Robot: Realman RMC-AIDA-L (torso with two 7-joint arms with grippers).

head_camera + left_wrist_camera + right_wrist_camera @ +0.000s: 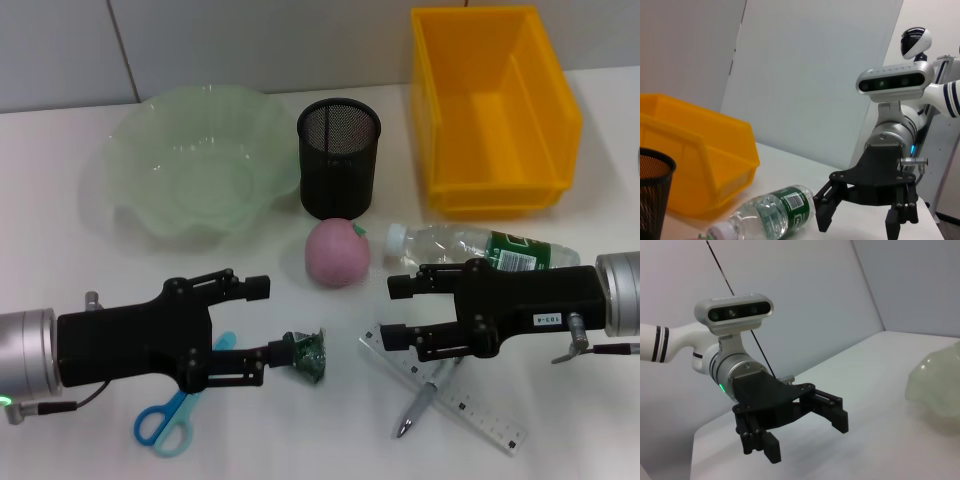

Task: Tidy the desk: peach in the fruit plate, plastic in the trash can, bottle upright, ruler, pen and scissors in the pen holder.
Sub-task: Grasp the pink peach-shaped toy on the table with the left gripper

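The pink peach [337, 253] sits mid-table, in front of the black mesh pen holder [338, 157]. Left of the holder stands the pale green fruit plate [200, 165]; the yellow trash can [495, 110] is at the back right. The bottle [480, 248] lies on its side, cap toward the peach. My right gripper [385, 312] hovers open just in front of it, over the ruler [455, 400] and pen [418, 408]. My left gripper [265, 322] is open, its near fingertip beside the green plastic [305, 352]. Blue scissors [172, 418] lie partly under the left arm.
The left wrist view shows the lying bottle [775, 212], the yellow bin [695, 165], the pen holder's rim [650, 170] and my right gripper [857, 225]. The right wrist view shows my left gripper [807, 435] and the plate's edge [937, 385].
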